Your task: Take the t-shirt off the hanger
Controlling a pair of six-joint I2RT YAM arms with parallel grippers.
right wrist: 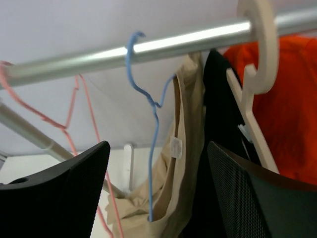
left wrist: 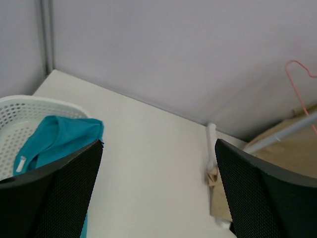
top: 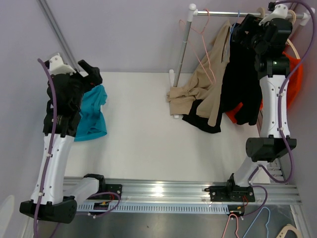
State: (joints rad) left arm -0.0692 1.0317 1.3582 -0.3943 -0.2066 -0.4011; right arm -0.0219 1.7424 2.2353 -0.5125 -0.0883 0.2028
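- The left tool [left wrist: 158, 148] stands released, fingers wide apart with nothing between, above a teal t-shirt [left wrist: 54, 139] lying in the white basket [left wrist: 20, 106].
- The right tool [right wrist: 158, 153] is released too, facing the rail [right wrist: 198, 39].
- A beige t-shirt [right wrist: 185, 148] hangs there on a blue hanger [right wrist: 153, 114], beside a black garment [right wrist: 220, 109], its lower part resting on the tabletop [top: 148, 124].

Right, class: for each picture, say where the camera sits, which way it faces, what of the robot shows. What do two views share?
Top external: above and behind, looking down on the table and rail; left arm and right arm show.
Left wrist: on the left arm, facing across the table to the wall; open jaws frame bare tabletop.
Right wrist: below the rail, looking forward at a blue hanger; open jaws.
Shared: pink hanger, all three.
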